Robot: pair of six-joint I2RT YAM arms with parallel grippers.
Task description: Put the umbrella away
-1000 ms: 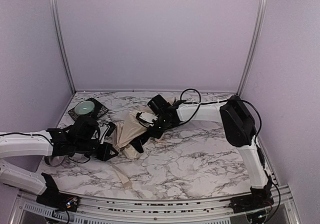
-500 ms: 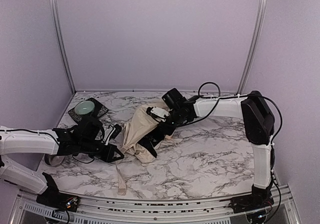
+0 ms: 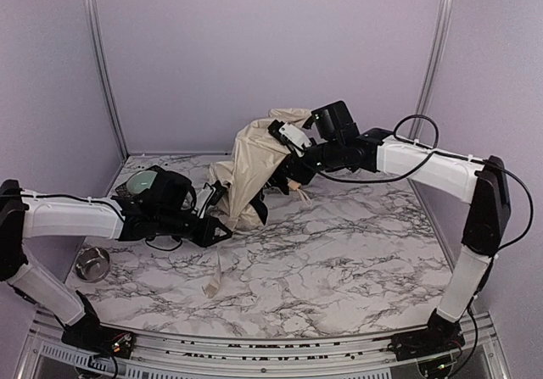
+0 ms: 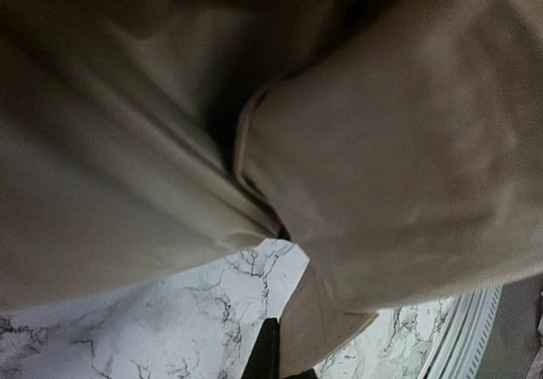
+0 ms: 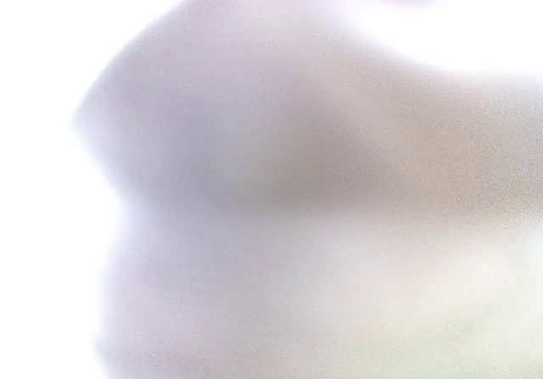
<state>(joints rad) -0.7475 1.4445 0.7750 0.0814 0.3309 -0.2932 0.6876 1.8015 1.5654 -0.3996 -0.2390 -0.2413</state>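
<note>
The umbrella (image 3: 249, 160), a bundle of cream-beige fabric, hangs lifted off the marble table (image 3: 339, 260) at the back centre. My right gripper (image 3: 287, 152) is buried in its upper folds and shut on it. A loose beige strap (image 3: 212, 279) trails down onto the table. My left gripper (image 3: 219, 232) is shut, low at the left of the umbrella's bottom end, its tip beside the fabric. The left wrist view is filled with umbrella fabric (image 4: 382, 142), with one dark fingertip (image 4: 267, 349) at the bottom edge. The right wrist view is a pale blur.
A small steel bowl (image 3: 92, 263) sits near the left edge. A teal bowl (image 3: 144, 180) rests on a black mat at the back left, behind my left arm. Purple walls close in the table on three sides.
My right arm has risen and swung back to the right, lifting the umbrella off the table. My left gripper has followed to the right, uncovering the steel bowl.
</note>
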